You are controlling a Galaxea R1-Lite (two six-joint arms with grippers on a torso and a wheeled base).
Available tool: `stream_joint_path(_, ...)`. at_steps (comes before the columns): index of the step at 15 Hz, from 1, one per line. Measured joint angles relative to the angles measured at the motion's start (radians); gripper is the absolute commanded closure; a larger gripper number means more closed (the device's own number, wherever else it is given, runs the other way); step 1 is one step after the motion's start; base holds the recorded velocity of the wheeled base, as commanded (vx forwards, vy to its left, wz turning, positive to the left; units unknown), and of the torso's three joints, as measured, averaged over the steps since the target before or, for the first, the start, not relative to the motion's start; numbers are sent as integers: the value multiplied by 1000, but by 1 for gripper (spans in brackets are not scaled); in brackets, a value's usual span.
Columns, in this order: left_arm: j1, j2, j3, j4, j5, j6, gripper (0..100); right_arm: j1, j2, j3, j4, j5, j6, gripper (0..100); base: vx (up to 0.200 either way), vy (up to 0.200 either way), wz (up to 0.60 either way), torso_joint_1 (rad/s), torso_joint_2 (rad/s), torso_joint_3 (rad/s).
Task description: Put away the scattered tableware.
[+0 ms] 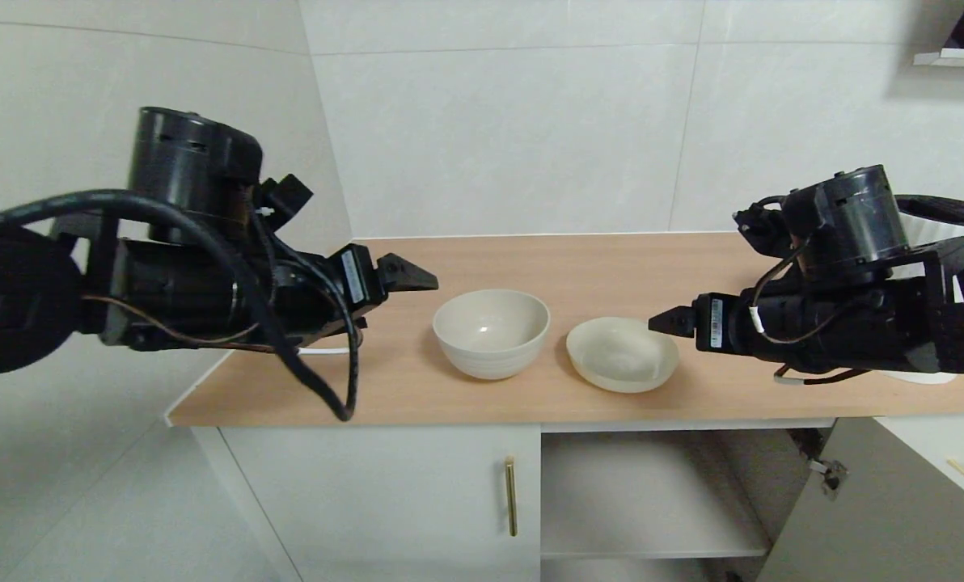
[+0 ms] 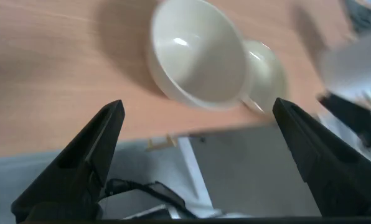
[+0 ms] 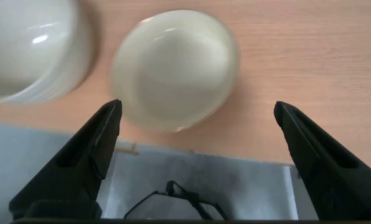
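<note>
With left end effector (image 2: 198,104) and right end effector (image 3: 197,104) both spread open and empty, judge the deep bowl (image 1: 491,331) and the shallow dish (image 1: 622,353) just right of it, on the desk (image 1: 611,267), as light, stiff, slick, breakable ceramic, and pinch each across its rim.

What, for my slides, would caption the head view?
Open left pincer and right pincer flank a bowl and dish on the counter.
</note>
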Motion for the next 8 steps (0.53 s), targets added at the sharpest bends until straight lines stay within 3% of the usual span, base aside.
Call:
stream_joint_path(2,-28,82,-43,4,99,-23,0,-12,21,-2,-4,-10,0,0,0,0,0,0,0,0)
stream_joint_path(4,-43,142,-69,-1,116,-50,0,-14,30,0,-5,-11,0,0,0,0,0,0,0,0)
stream_joint_path(8,-47,212,-77,-41,118,-66,0,-15,35,4,-4,-11,0,0,0,0,0,0,0,0)
